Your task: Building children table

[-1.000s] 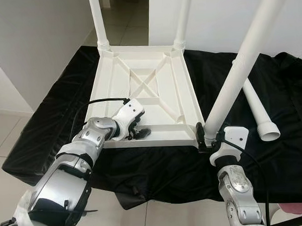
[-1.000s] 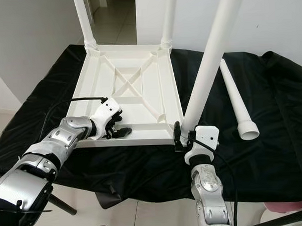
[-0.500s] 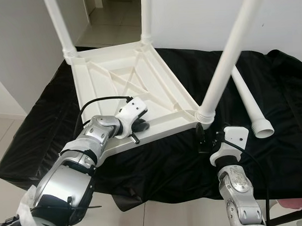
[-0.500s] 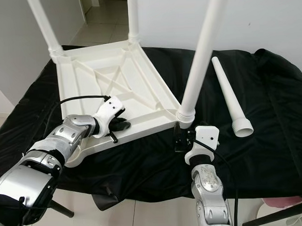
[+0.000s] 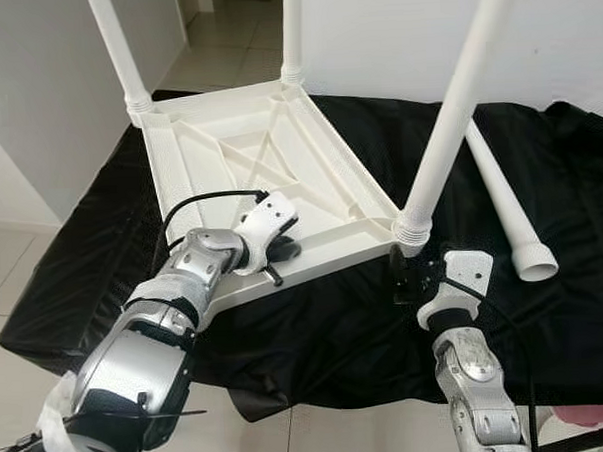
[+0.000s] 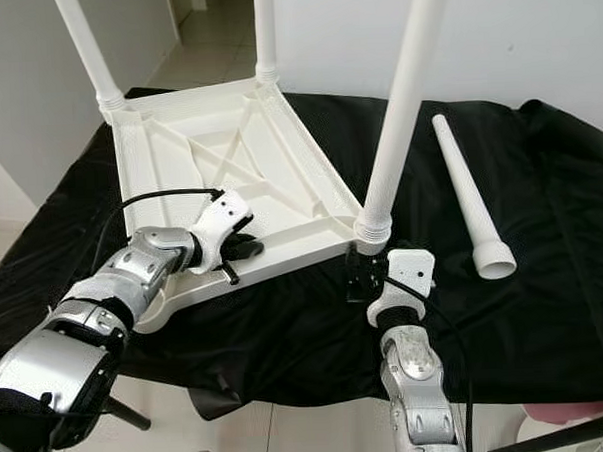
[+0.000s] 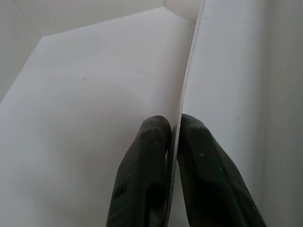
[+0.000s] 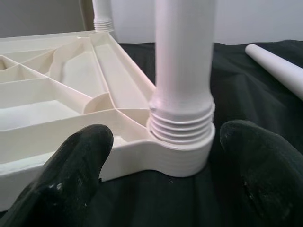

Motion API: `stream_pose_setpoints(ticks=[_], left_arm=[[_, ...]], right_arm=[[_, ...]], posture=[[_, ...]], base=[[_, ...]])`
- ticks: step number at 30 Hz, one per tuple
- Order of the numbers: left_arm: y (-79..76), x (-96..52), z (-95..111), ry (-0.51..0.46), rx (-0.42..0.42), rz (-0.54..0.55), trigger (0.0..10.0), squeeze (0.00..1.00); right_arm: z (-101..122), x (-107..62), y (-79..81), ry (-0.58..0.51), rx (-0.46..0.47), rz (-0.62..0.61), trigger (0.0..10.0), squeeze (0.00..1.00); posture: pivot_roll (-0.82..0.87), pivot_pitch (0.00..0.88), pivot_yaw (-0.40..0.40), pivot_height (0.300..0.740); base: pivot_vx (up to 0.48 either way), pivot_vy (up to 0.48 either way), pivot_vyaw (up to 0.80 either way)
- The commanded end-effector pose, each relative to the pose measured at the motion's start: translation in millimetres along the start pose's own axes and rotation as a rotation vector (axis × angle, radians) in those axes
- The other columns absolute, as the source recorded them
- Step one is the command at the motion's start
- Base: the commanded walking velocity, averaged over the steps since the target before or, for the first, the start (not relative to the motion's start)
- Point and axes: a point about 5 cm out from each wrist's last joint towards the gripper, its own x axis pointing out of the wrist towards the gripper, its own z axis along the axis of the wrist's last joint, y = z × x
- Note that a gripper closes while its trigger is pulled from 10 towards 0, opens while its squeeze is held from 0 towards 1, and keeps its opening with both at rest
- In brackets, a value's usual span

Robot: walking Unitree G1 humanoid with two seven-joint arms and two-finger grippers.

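Fingers (image 8: 78, 165) of the right gripper (image 8: 161, 170) are spread apart, one on each side of the threaded base of the near leg (image 5: 447, 130) without touching it. In the head views this right gripper (image 5: 409, 281) sits just in front of the near right corner of the tabletop (image 5: 269, 172), over the black cloth (image 5: 316, 335) near its front edge.

Left gripper (image 7: 171, 142): both fingers are clamped on a thin white rib of the tabletop, one pad on each face. From the head camera the left gripper (image 5: 275, 257) grips the tabletop's near edge, left of the right gripper.

Tabletop: white plastic, upside down, ribbed underside with a cross brace facing up. It lies on the black cloth, skewed to the cloth's edges, with its near right corner pointing toward the right gripper.

Legs: the near leg stands screwed into the near right corner socket. Two far legs (image 5: 119, 49) (image 5: 291, 31) stand in the far corner sockets. The near left corner socket holds no leg.

Loose leg (image 5: 506, 202): it lies flat on the cloth toward the right edge, wide end nearest, apart from the tabletop.
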Motion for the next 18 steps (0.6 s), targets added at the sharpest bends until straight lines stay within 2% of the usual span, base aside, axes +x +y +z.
stream_pose_setpoints(ticks=[1,10,11,15,16,17,18], left_arm=[[7.6,2.7,1,-0.016,-0.027,0.280,10.0,0.00],[-2.7,8.1,4,-0.030,-0.040,0.229,10.0,0.00],[-4.1,8.9,5,-0.036,-0.054,0.229,10.0,1.00],[-5.3,9.7,7,-0.032,-0.034,0.238,10.0,1.00],[-6.5,9.9,9,-0.033,-0.021,0.230,10.0,0.24],[-6.7,9.3,11,-0.038,-0.016,0.224,10.0,0.00],[-6.6,8.0,14,-0.050,-0.019,0.215,10.0,0.00]], right_arm=[[-2,0.2,-0.6,0.005,0.001,0.001,10.0,0.00],[-4,-0.1,2.3,0.008,0.003,0.008,10.0,0.00],[-4,-0.4,3.0,0.009,0.004,0.009,10.0,0.00],[-5,-1.3,3.2,0.010,0.006,0.011,10.0,0.00],[-5,-1.6,3.3,0.012,0.006,0.012,10.0,0.00],[-6,-1.8,3.6,0.013,0.006,0.013,10.0,0.00],[-6,-2.0,3.8,0.013,0.005,0.014,10.0,0.00]], posture=[[-0.06,0.041,0.004,0.740],[-0.05,0.036,0.010,0.740],[-0.05,0.036,0.012,0.740],[-0.05,0.037,0.013,0.740],[-0.05,0.037,0.014,0.740],[-0.05,0.038,0.015,0.740],[-0.05,0.038,0.015,0.740]], base=[[0.000,0.000,0.00],[0.000,0.000,0.00],[0.000,0.000,0.00],[0.000,0.000,0.00],[0.000,0.000,0.00],[0.000,0.000,0.00],[0.000,0.000,0.00]])
